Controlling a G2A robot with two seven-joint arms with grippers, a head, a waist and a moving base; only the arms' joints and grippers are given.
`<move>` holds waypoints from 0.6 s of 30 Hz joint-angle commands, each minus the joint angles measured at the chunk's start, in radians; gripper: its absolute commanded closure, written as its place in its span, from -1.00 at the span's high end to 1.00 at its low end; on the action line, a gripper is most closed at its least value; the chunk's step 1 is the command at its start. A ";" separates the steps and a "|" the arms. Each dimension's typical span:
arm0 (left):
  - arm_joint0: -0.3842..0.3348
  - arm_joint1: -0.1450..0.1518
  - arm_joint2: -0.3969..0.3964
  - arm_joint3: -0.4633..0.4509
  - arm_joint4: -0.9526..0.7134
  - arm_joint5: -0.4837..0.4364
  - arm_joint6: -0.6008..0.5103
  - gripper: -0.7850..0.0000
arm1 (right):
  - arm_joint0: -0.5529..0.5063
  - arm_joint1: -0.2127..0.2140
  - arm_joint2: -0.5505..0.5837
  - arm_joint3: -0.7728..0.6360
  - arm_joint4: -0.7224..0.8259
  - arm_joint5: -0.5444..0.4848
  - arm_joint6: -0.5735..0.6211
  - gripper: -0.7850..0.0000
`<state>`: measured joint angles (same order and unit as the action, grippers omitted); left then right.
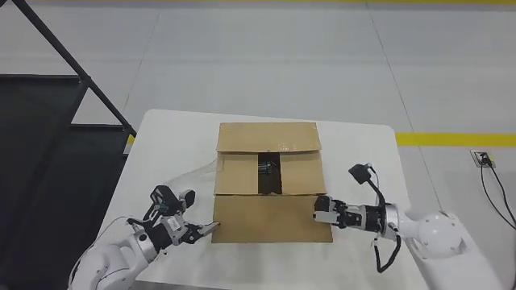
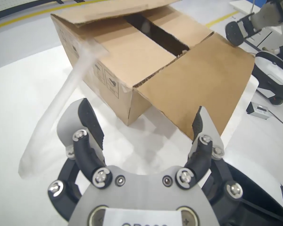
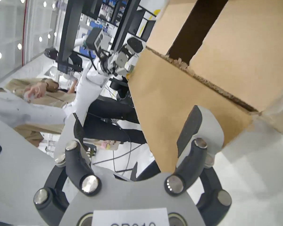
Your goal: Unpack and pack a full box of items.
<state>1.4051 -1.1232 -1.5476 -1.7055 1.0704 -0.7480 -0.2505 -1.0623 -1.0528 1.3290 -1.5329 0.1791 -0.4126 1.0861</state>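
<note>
Cardboard box (image 1: 238, 176) sits in the middle of the white table (image 1: 173, 149), and we start from the side nearest us. Our left gripper (image 1: 205, 229) hovers low over the table, just off the left corner of the near flap (image 1: 270, 219). In its wrist view we see its fingers (image 2: 90, 121) spread wide with nothing between them. A pale, see-through strip (image 2: 61, 109), blurred, runs from the box's upper left edge down toward that gripper; we cannot tell whether it touches a finger.

Our right gripper (image 1: 321, 209) is at the right edge of the same flap. Its fingers (image 3: 195, 123) are also wide apart, and the flap's corner reaches in between them. We cannot tell if either pad touches the cardboard.

The near flap is folded outward toward us. Beyond it the two side flaps (image 1: 300, 176) lie folded in over the top without meeting, leaving a dark slot (image 1: 272, 184) between them. Something small shows in the slot, too small for us to name. Farthest off, the far flap (image 1: 268, 137) is folded inward, toward us.
</note>
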 commanded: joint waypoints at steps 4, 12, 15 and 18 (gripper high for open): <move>-0.020 -0.001 0.028 0.035 0.025 0.028 0.015 1.00 | 0.071 -0.017 -0.035 0.041 0.151 0.149 -0.102 1.00; -0.029 -0.001 0.037 0.046 0.024 0.041 0.021 1.00 | 0.086 -0.020 -0.035 0.052 0.176 0.182 -0.123 1.00; -0.029 -0.001 0.037 0.046 0.024 0.041 0.021 1.00 | 0.086 -0.020 -0.035 0.052 0.176 0.182 -0.123 1.00; -0.028 -0.001 0.038 0.045 0.021 0.043 0.023 1.00 | 0.070 -0.024 -0.040 0.044 0.197 0.218 -0.183 1.00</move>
<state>1.3765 -1.1238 -1.5109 -1.6599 1.0940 -0.7069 -0.2298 -0.9850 -1.0743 1.2940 -1.4830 0.3634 -0.2182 0.9470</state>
